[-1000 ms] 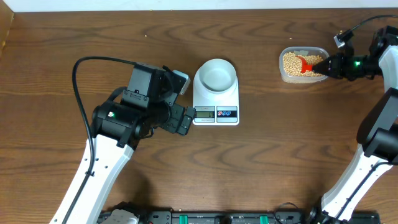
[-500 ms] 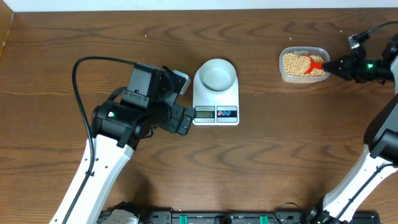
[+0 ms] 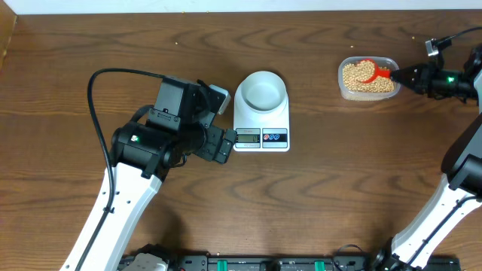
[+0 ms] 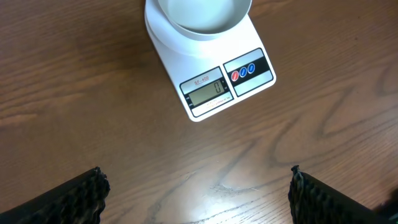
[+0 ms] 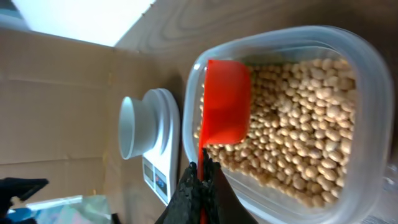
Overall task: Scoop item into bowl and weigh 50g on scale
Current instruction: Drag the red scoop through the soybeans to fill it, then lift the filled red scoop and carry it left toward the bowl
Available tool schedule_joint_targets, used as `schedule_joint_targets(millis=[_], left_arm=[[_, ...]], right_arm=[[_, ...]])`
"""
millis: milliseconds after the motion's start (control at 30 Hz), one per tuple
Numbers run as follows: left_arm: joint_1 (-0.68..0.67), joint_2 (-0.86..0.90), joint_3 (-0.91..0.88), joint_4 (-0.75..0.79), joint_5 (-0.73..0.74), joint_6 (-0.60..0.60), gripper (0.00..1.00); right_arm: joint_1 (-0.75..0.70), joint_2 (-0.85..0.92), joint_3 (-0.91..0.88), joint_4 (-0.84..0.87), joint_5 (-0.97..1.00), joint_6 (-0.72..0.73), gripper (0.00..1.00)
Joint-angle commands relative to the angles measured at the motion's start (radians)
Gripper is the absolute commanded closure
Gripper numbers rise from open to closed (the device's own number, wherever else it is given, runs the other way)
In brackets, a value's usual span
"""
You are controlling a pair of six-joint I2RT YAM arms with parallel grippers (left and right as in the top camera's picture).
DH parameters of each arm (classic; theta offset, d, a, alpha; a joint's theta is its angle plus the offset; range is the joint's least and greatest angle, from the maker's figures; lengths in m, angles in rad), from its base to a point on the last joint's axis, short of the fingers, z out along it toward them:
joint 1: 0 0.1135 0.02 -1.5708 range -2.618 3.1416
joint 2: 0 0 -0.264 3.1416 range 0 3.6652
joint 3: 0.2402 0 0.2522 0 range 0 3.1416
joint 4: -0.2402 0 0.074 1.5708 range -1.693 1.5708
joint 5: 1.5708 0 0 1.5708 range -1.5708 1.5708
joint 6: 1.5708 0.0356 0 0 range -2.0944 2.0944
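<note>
We find the bowl (image 3: 261,92) empty on the scale (image 3: 261,138) at table centre; all scooping and weighing remain. The beans (image 3: 360,77) lie in the tub (image 3: 343,89) at two o'clock. The right gripper (image 3: 403,75) is clenched on the red scoop (image 3: 374,74) there. The left gripper (image 3: 224,144) stands released at the scale's nine o'clock. Only the left wrist view shows the display (image 4: 208,93) reading zero.

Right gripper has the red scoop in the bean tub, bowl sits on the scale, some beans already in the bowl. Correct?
No: the bowl is empty, as the overhead view shows. The rest holds: the right gripper has the red scoop in the tub of beans, and the bowl sits on the scale.
</note>
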Motion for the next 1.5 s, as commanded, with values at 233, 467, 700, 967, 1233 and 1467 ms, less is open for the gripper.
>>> schedule_joint_targets(millis=[233, 467, 700, 967, 1233, 1467], left_arm=[[0.004, 0.006, 0.0, -0.006, 0.012, 0.01, 0.05], [0.004, 0.006, 0.0, -0.006, 0.012, 0.01, 0.05], [0.004, 0.006, 0.0, -0.006, 0.012, 0.01, 0.05], [0.004, 0.006, 0.0, -0.006, 0.012, 0.01, 0.05], [0.004, 0.006, 0.0, -0.006, 0.012, 0.01, 0.05], [0.004, 0.006, 0.0, -0.006, 0.012, 0.01, 0.05]], right_arm=[[-0.051, 0.008, -0.003, 0.0, -0.193, 0.014, 0.99], [-0.061, 0.008, -0.003, 0.001, -0.238, 0.055, 0.99], [-0.061, 0.008, -0.003, 0.005, -0.309, 0.071, 0.99], [-0.04, 0.008, -0.003, 0.0, -0.39, 0.107, 0.99], [0.08, 0.008, -0.003, 0.029, -0.368, 0.066, 0.99], [0.232, 0.007, 0.0, 0.135, -0.367, 0.134, 0.99]])
